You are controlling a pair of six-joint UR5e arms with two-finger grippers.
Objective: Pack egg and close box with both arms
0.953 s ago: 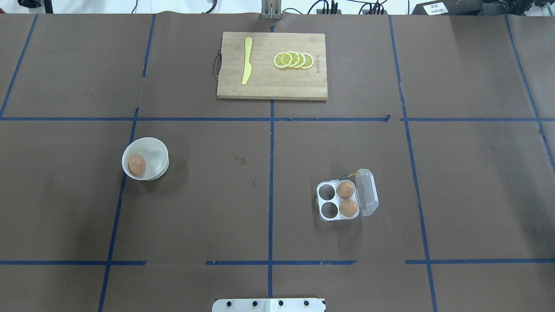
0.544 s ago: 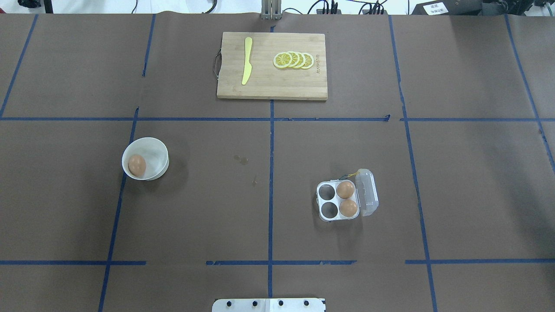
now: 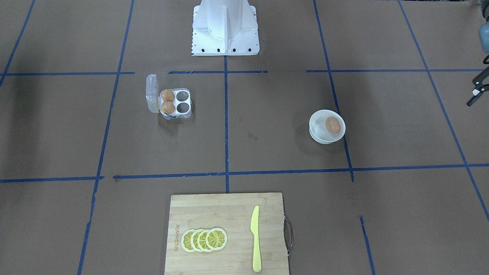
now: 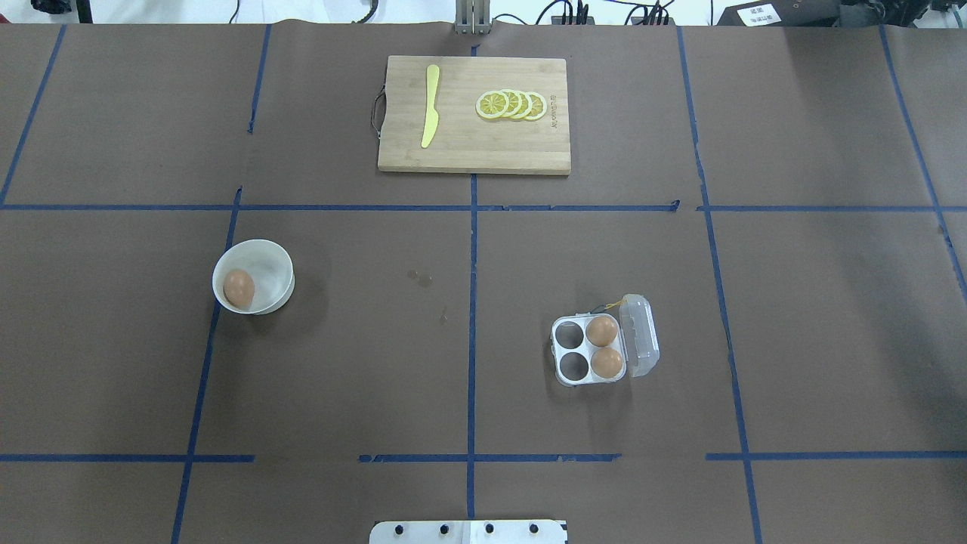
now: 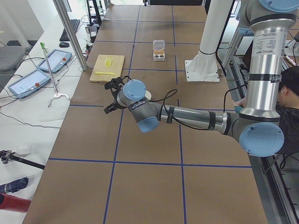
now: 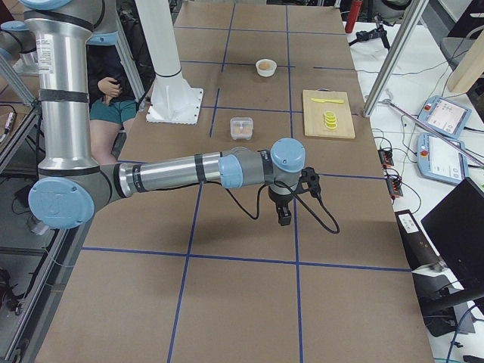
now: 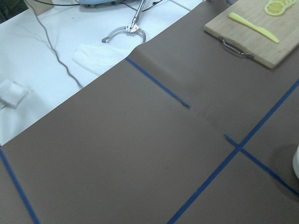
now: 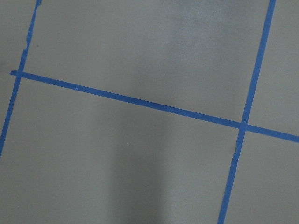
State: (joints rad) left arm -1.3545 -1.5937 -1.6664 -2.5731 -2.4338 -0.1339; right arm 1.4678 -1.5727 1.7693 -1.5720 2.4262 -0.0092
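Left gripper [image 5: 110,97] hovers, its arm [image 5: 196,117] stretched level.

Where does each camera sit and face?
Front-facing: across the table, facing the pedestal; left gripper at right edge.
Overhead: behind robot, looking down; pedestal foot only.
Exterior left: table end, left arm near.
Exterior right: opposite end, right arm near.
Left wrist: looks at cutting board; no fingers.
Right wrist: bare table; no fingers.
Front-facing and overhead share box, bowl.

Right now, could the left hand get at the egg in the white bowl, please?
Probably yes: the egg lies uncovered in the bowl, and nothing stands between it and the left hand.
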